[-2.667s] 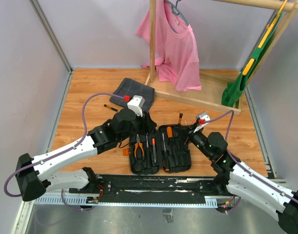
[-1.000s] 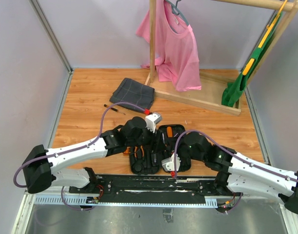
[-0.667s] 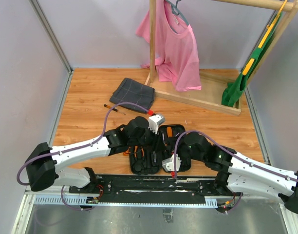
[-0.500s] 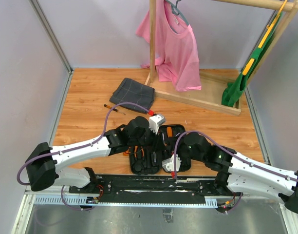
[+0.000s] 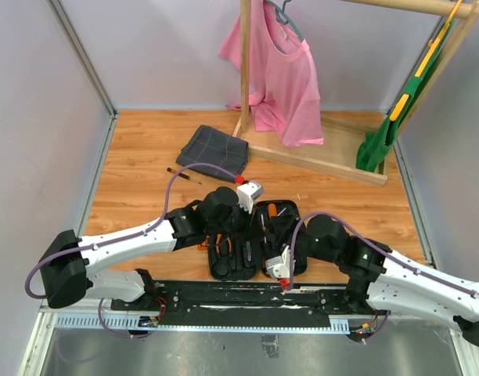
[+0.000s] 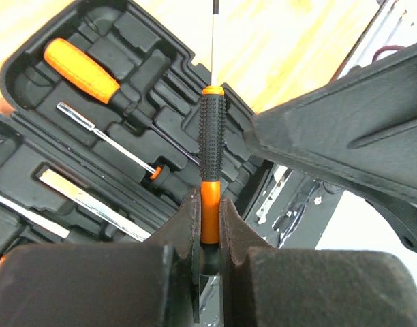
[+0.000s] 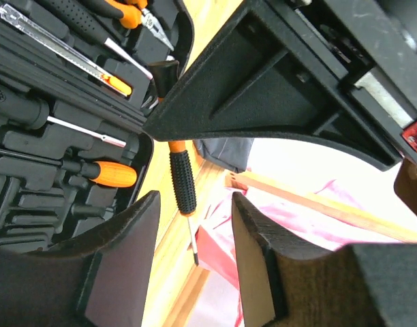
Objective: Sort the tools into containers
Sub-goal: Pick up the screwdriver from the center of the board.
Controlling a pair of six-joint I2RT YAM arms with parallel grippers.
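The black tool case (image 5: 221, 270) lies open at the near edge of the wooden floor, with screwdrivers (image 6: 82, 68) and pliers (image 7: 137, 13) seated in its moulded slots. My left gripper (image 6: 208, 216) is shut on the orange end of a slim screwdriver (image 6: 212, 146), held over the case's right half with its shaft pointing away. My right gripper (image 7: 195, 204) is open. That same screwdriver (image 7: 182, 178) shows beyond its spread fingers and touches neither. Both grippers meet over the case (image 5: 263, 227). Another screwdriver (image 5: 182, 174) lies on the floor, left of the case.
A folded dark grey checked cloth (image 5: 214, 149) lies behind the case. A wooden clothes rack (image 5: 310, 157) at the back carries a pink shirt (image 5: 282, 74) and a green garment (image 5: 384, 137). A black metal rail (image 5: 247, 294) runs along the near edge.
My right arm has moved a little toward the near side of the case. The left arm stays over the case with the screwdriver.
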